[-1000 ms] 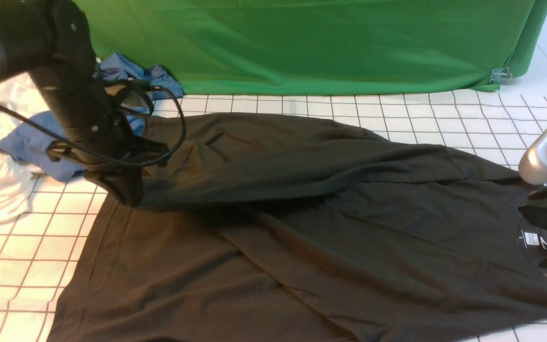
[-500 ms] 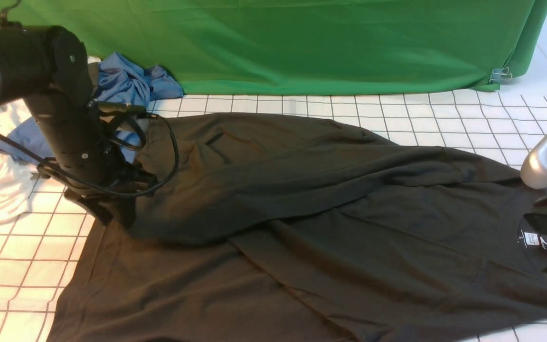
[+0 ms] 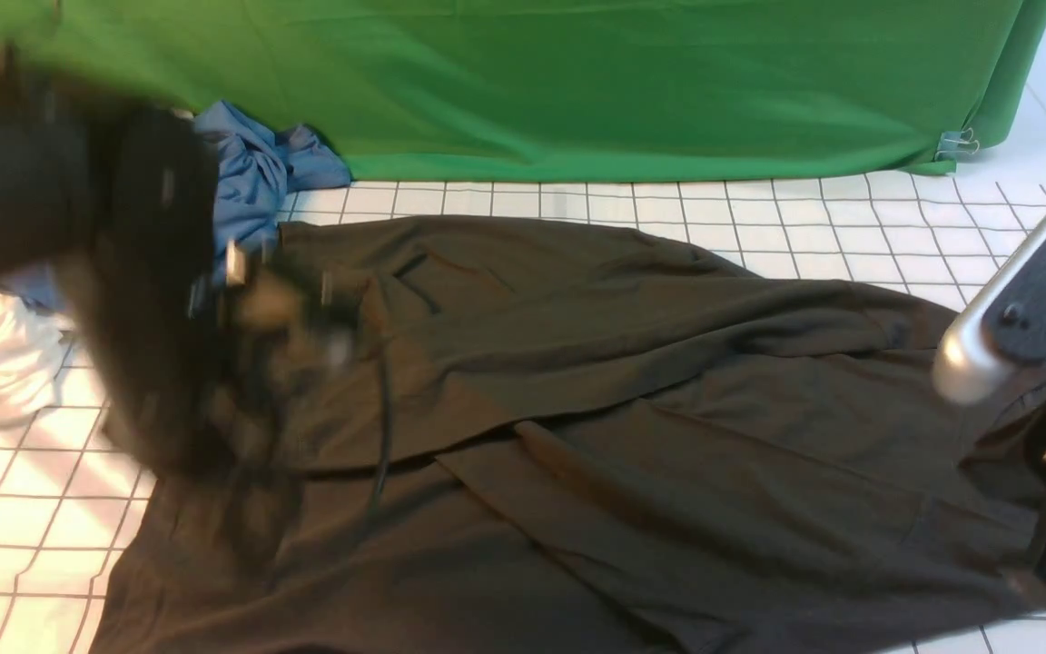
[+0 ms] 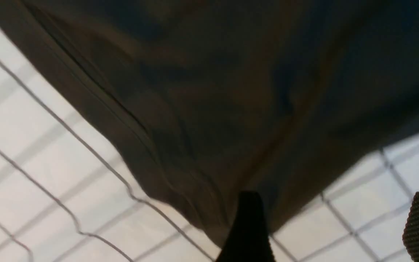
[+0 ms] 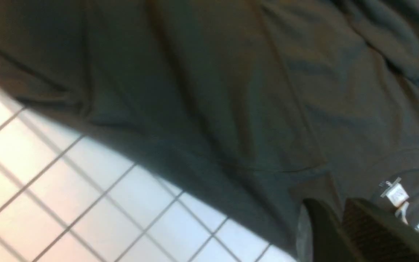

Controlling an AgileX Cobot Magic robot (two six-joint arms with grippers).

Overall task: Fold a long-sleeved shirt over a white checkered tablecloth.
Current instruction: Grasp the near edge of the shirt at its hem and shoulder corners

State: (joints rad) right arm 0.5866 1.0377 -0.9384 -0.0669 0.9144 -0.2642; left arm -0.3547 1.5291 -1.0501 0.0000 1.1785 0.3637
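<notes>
Tablecloth point(image 3: 850, 227): lay flat beneath the shirt.
Shirt point(image 3: 632, 436): spread on the tablecloth, partly folded; judged soft, light, limp; best pinched at hem or shoulder edges.
Left claw point(image 4: 336, 203): released, at the shirt's edge.
Right claw point(image 5: 335, 218): part open and empty, above the shirt near the collar.

1 shirt point(image 3: 632, 427); 1 tablecloth point(image 3: 850, 218); 1 blue garment point(image 3: 255, 177); 1 backdrop point(image 3: 623, 82).
</notes>
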